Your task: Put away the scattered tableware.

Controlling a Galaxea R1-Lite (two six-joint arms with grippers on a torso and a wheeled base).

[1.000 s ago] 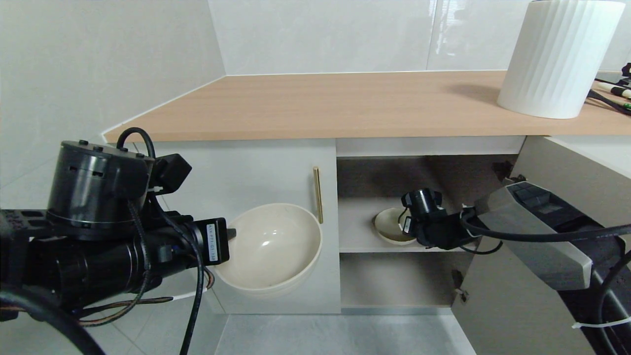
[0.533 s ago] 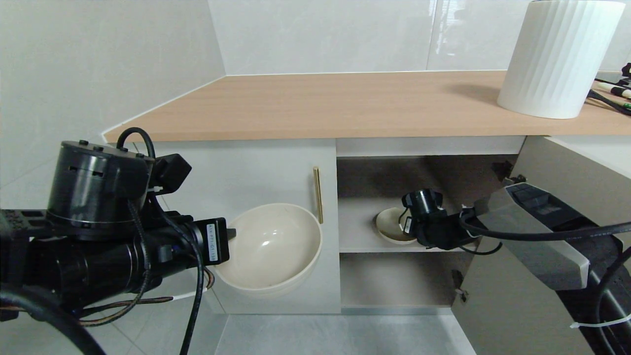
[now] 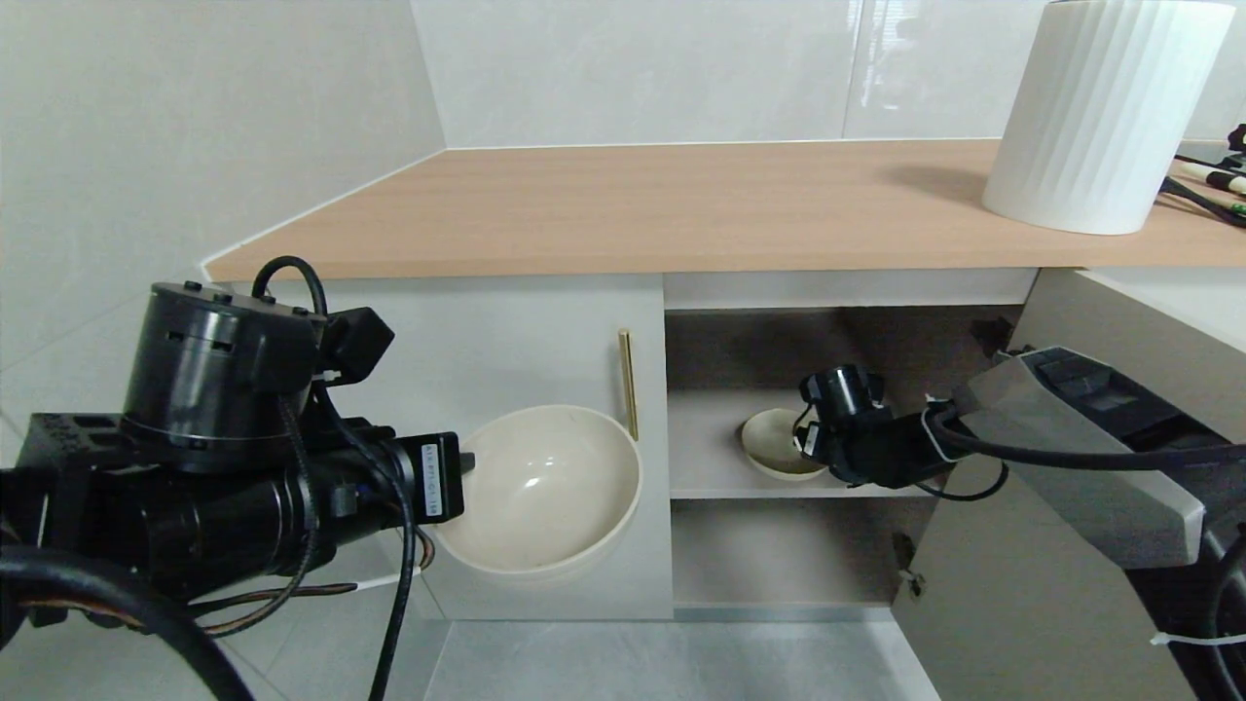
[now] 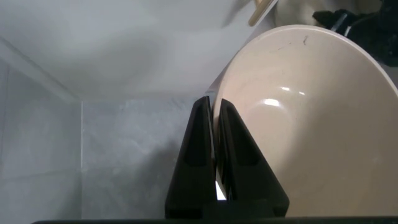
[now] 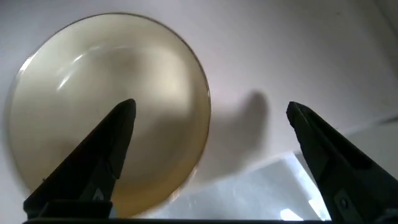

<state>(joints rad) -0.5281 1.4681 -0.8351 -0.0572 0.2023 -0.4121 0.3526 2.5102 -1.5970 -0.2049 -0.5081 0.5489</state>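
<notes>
A large cream bowl (image 3: 540,487) hangs tilted in front of the closed left cabinet door, and my left gripper (image 3: 465,465) is shut on its rim. In the left wrist view the two fingers (image 4: 200,143) pinch the edge of the large bowl (image 4: 311,124). A small cream bowl (image 3: 774,443) sits on the middle shelf inside the open cabinet. My right gripper (image 3: 813,448) is just to its right on that shelf. In the right wrist view the right gripper (image 5: 211,106) stands open, with the small bowl (image 5: 106,106) lying free ahead of one finger.
The closed left door carries a brass handle (image 3: 628,385) close to the large bowl's rim. The right door (image 3: 1022,584) stands open beside my right arm. A lower shelf space (image 3: 779,550) lies below. On the wooden counter (image 3: 681,204) stand a white ribbed cylinder (image 3: 1105,112) and cables (image 3: 1212,185).
My right gripper has drawn back a little to the right, away from the small bowl, which stays on the shelf. My left arm with the large bowl has shifted slightly right.
</notes>
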